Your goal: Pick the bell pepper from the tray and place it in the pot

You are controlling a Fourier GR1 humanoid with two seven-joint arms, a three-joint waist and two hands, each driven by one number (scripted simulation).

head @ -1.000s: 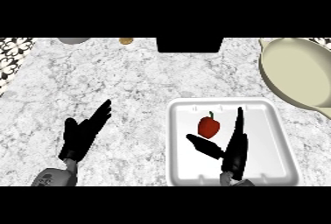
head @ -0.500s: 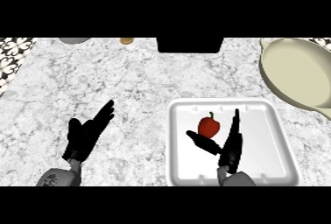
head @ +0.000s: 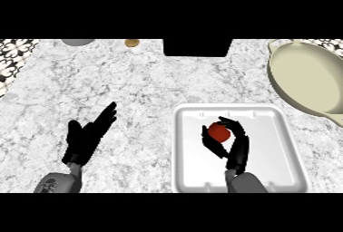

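Note:
A red bell pepper [head: 218,131] lies in the white tray [head: 268,118] at the lower right of the head view. My right hand [head: 232,144] is over the tray with its fingers and thumb curled round the pepper, hiding the pepper's right side. A cream pot [head: 309,77] with a handle stands at the upper right, beyond the tray. At the lower left, my left hand [head: 85,138] rests open above the marble counter, fingers pointing up and to the right.
A black block [head: 198,47] stands at the counter's far edge in the middle. A small brown object [head: 132,43] and a grey round object [head: 79,41] sit at the far left. A patterned floor strip [head: 17,50] borders the left edge.
My right hand's straight fingers have curled in round the bell pepper. The left hand has barely shifted.

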